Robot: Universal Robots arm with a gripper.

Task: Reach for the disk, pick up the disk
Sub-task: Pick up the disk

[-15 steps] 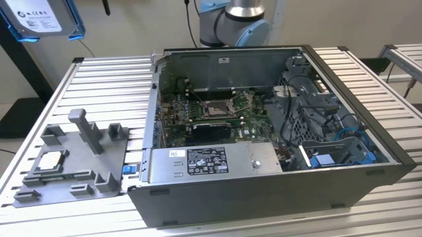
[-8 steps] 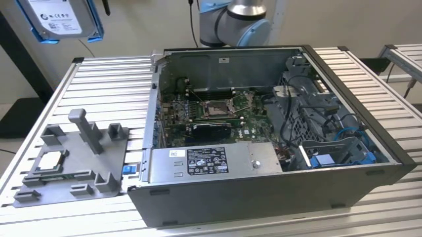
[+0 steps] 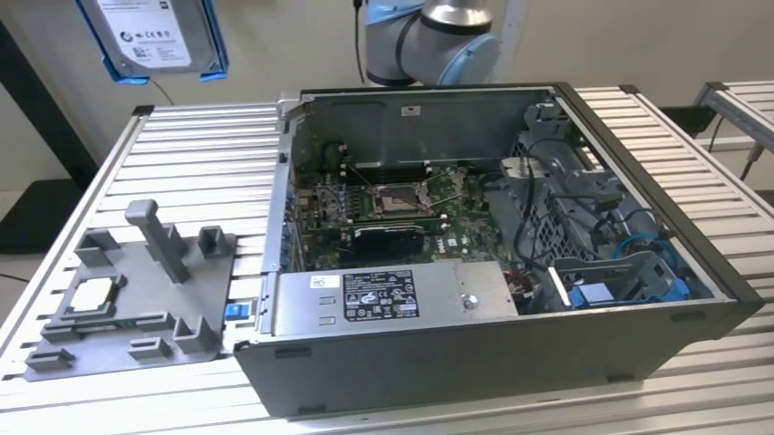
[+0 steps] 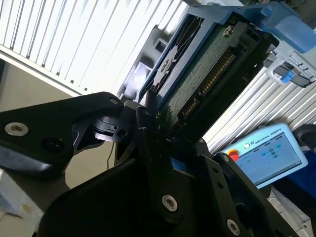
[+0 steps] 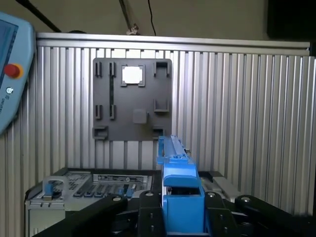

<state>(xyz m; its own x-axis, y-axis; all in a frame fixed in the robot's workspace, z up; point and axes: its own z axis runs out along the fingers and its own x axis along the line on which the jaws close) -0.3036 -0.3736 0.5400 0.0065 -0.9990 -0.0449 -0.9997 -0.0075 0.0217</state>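
Observation:
The disk (image 3: 158, 36) hangs high in the air at the exterior view's upper left, above the table's far corner. It is a silver drive with a white label in a bright blue bracket. In the second wrist view the disk (image 4: 207, 64) shows its green circuit board side, and my gripper (image 4: 150, 116) is shut on its lower edge. In the first wrist view the disk (image 5: 177, 168) is seen edge-on, with its blue bracket clamped in my gripper (image 5: 181, 197) between black fingers.
An open computer case (image 3: 484, 362) stands in the middle of the slatted table, with a grey power supply box (image 3: 387, 299) inside. A grey fixture plate (image 3: 145, 299) on the exterior view's left carries a small processor chip (image 3: 94, 294). A teach pendant (image 4: 269, 153) lies nearby.

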